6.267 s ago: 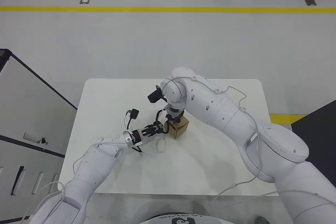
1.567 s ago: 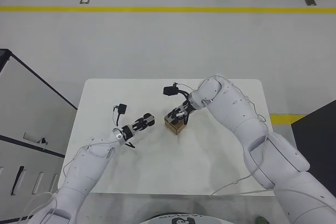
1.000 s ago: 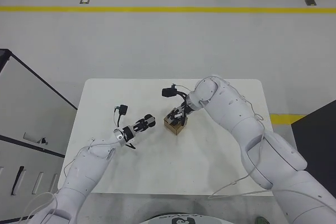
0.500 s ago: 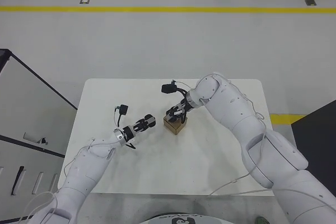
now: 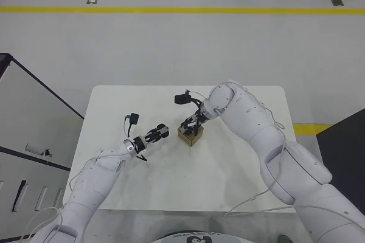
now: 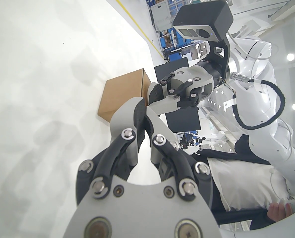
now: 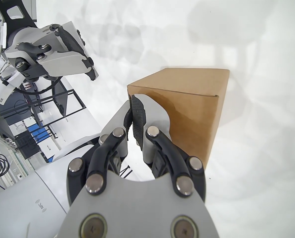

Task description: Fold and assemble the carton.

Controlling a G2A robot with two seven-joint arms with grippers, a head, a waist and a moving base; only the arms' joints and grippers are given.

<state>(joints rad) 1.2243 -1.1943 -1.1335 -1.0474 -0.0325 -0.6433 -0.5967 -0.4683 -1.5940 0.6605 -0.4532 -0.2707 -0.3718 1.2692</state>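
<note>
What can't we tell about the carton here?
- Top view: carton too small for detail; right gripper covers its top.
- Left wrist view: left gripper hides the carton's near corner.
- Right wrist view: right gripper hides whether it touches the carton.
- Underside: against the table.

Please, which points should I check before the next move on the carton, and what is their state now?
1. Carton stands flat on the table: ok.
2. Its visible faces are closed: ok.
3. Its hidden faces are closed: cannot tell.
4. Right gripper is shut, at the carton's top: ok.
5. Right gripper touches the carton: cannot tell.
6. Left gripper is shut, apart from the carton: ok.
</note>
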